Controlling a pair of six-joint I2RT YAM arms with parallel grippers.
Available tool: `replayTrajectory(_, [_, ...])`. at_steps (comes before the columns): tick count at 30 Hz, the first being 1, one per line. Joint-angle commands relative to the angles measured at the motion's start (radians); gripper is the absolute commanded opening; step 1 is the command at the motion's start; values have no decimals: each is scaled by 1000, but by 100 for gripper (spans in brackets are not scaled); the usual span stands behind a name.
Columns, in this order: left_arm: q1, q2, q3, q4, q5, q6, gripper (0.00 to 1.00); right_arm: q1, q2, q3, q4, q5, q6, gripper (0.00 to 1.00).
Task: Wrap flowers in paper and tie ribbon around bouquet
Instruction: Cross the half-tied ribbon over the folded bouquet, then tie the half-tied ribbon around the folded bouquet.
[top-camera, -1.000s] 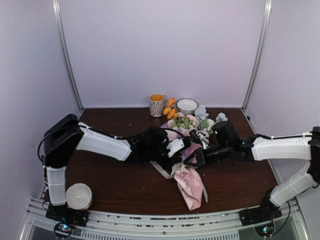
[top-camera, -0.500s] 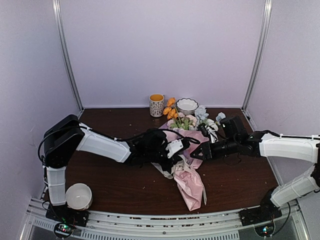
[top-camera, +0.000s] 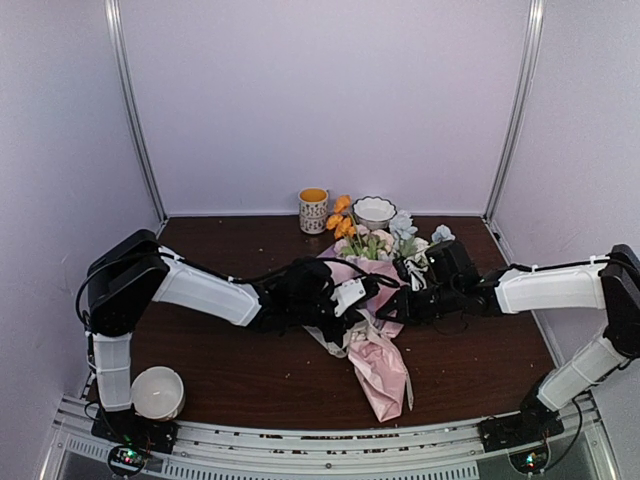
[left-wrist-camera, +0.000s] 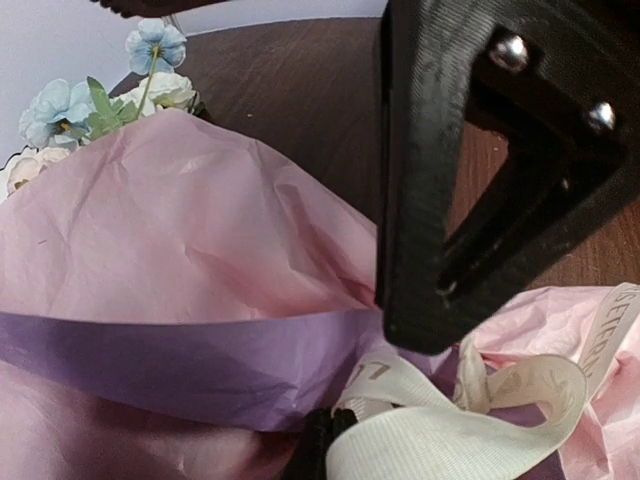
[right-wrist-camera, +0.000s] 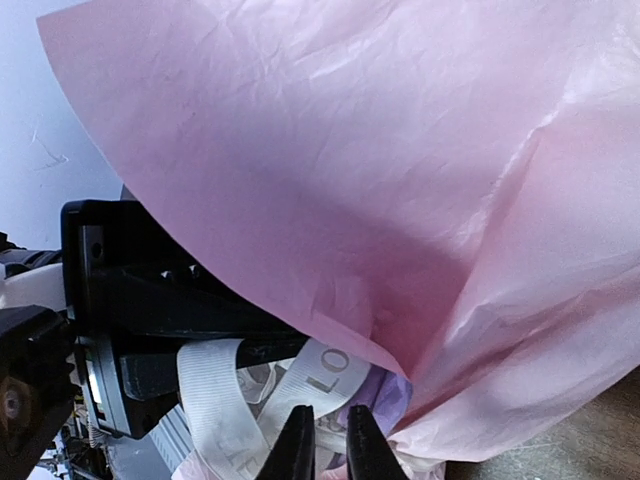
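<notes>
The bouquet (top-camera: 382, 368) lies on the dark wood-grain counter (top-camera: 240, 370). It is a crinkled cone of pink paper (right-wrist-camera: 330, 150) tapering toward the near edge, with the lilac underside folded out as a smooth band. The flowers (top-camera: 372, 240) fan out at its far end. The left gripper (left-wrist-camera: 322, 448) has its fingers pressed together on the flat, woven cream ribbon (left-wrist-camera: 440, 425), which loops softly. The right gripper (right-wrist-camera: 330, 445) holds its fingers narrow at a printed ribbon fold; whether they pinch it I cannot tell.
</notes>
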Motion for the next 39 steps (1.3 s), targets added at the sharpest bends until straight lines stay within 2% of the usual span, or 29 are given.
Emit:
replayTrajectory(1, [-1, -38, -16, 52, 3, -12, 4, 35, 39, 14, 79, -17, 40, 14])
replayTrajectory(6, [-1, -40, -18, 50, 1, -11, 4, 42, 75, 24, 71, 21, 52, 22])
replayTrajectory(21, [-1, -42, -22, 58, 6, -11, 5, 41, 138, 65, 83, 25, 54, 29])
replayTrajectory(23, [-1, -43, -22, 58, 8, -9, 5, 41, 143, 63, 81, 35, 54, 25])
replayTrajectory(28, [-1, -47, -26, 60, 8, -8, 5, 41, 143, 66, 68, 49, 50, 0])
replayTrajectory(30, [-1, -51, -28, 60, 6, -6, 6, 41, 130, 64, 67, 55, 43, 0])
replayTrajectory(33, [-1, -59, -30, 57, -1, -1, 11, 41, 105, 56, 59, 58, 28, 0])
replayTrajectory(39, [-1, -113, -43, 30, 20, 22, 38, 41, 68, 49, 20, 79, -5, 0])
